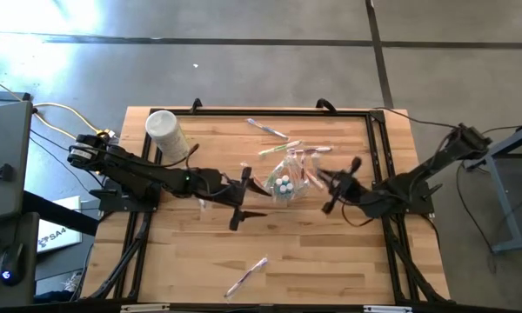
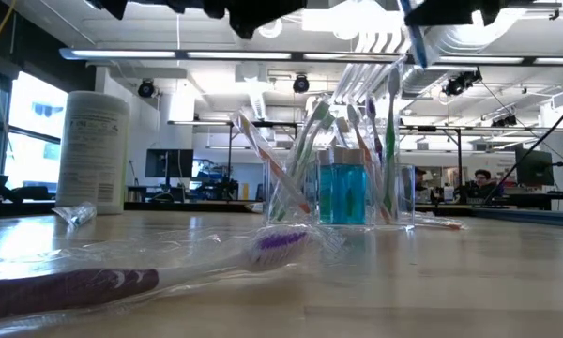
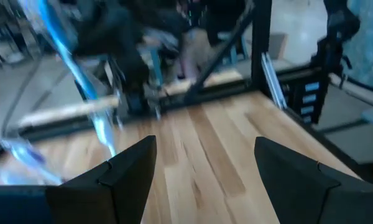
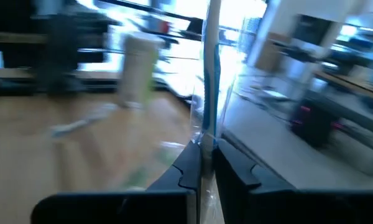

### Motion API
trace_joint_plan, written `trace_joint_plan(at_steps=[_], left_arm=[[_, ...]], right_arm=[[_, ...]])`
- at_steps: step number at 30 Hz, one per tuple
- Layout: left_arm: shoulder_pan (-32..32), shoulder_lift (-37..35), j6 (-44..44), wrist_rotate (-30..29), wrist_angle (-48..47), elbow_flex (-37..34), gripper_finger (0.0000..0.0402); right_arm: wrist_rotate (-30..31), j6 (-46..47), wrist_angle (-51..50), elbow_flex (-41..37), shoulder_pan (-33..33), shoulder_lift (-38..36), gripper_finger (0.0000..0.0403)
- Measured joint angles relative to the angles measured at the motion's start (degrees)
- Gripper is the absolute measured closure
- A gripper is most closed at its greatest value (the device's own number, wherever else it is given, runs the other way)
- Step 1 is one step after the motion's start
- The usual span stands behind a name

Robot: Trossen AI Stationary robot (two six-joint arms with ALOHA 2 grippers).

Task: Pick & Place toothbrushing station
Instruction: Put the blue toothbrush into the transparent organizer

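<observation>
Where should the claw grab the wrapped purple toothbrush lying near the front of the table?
Grab the purple toothbrush around the middle of its handle, coming straight down from above. It lies flat and alone on the wood, so its long thin sides are free for the fingers to close across. The left claw is open and looks nearer; the right claw already holds a wrapped toothbrush.

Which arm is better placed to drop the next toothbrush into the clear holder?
Right, probably. The right gripper is shut on a wrapped toothbrush beside the toothbrushing station. The left gripper is open and holds nothing.
</observation>
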Motion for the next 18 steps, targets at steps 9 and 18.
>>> trace_joint_plan(at_steps=[9, 18], left_arm=[[0.0, 0.0, 4.8, -1.1, 6.0, 0.0, 0.0135], [0.0, 1.2, 5.4, -5.8, 7.5, 0.0, 0.0135]], right_arm=[[-20.7, -18.0, 26.9, 0.0, -2.8, 12.7, 0.0385], [-33.7, -23.6, 35.3, 0.0, -6.7, 17.7, 0.0385]])
